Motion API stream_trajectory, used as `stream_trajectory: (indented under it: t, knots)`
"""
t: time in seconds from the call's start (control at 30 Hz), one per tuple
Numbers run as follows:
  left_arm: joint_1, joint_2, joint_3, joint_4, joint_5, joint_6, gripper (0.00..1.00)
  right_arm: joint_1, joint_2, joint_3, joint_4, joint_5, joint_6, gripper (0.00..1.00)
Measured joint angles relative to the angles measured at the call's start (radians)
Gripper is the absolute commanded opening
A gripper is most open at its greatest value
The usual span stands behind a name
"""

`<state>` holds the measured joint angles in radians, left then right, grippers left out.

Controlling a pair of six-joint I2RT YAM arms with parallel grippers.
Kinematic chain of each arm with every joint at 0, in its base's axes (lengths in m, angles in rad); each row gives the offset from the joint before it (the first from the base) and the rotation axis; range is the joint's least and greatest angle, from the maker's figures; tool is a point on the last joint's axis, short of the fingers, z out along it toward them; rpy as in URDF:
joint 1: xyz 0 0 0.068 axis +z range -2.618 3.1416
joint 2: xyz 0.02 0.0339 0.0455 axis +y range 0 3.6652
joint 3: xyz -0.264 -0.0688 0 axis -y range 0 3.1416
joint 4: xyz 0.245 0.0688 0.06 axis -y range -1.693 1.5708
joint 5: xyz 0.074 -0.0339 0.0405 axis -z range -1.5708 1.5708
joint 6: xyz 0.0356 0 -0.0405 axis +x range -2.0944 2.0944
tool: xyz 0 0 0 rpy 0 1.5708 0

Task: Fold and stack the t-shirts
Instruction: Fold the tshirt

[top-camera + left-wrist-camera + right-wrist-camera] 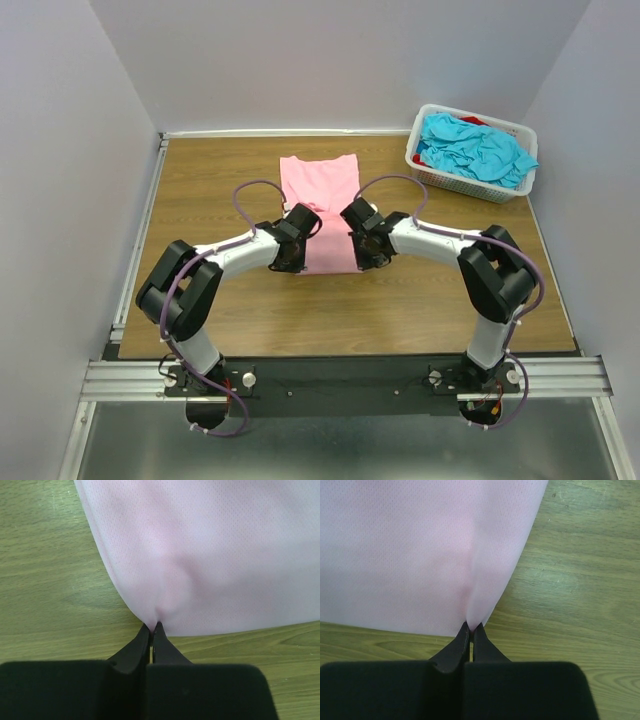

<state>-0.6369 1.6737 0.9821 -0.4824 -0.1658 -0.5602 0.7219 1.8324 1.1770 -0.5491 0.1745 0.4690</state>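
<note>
pink t-shirt [318,185]: near hem corners hidden in top view | red t-shirt [476,121]: mostly under turquoise t-shirts [480,152]

No text, label, brand or number can be read in any view. The pink t-shirt [320,185] shows only plain mesh cloth close up. The white basket [450,180] and the wooden table [200,200] carry no legible marking either, as far as the overhead view lets one tell.

One pink t-shirt [320,185], one basket [462,186] (heaped shirts [475,150] uncountable).
</note>
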Motion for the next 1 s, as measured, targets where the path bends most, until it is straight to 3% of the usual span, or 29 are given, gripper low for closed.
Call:
stream_trajectory:
  t: [0.17,0.33,0.57,0.83,1.0]
  knots:
    - [-0.020,-0.010,-0.001,-0.025,-0.003,0.003,0.00,0.013,-0.020,-0.010,-0.038,-0.006,0.000,0.01]
    - [-0.110,-0.106,-0.029,-0.096,-0.006,-0.011,0.00,0.062,-0.096,-0.021,-0.146,-0.030,-0.007,0.01]
    - [-0.356,-0.337,-0.063,-0.219,0.001,-0.100,0.00,0.190,-0.302,-0.075,-0.321,-0.092,0.033,0.01]
    - [-0.650,-0.462,-0.070,-0.375,0.079,-0.293,0.00,0.335,-0.430,-0.092,-0.553,-0.198,0.118,0.01]
    - [-0.657,-0.568,-0.039,-0.448,0.104,-0.357,0.00,0.350,-0.464,0.048,-0.699,-0.192,0.132,0.01]
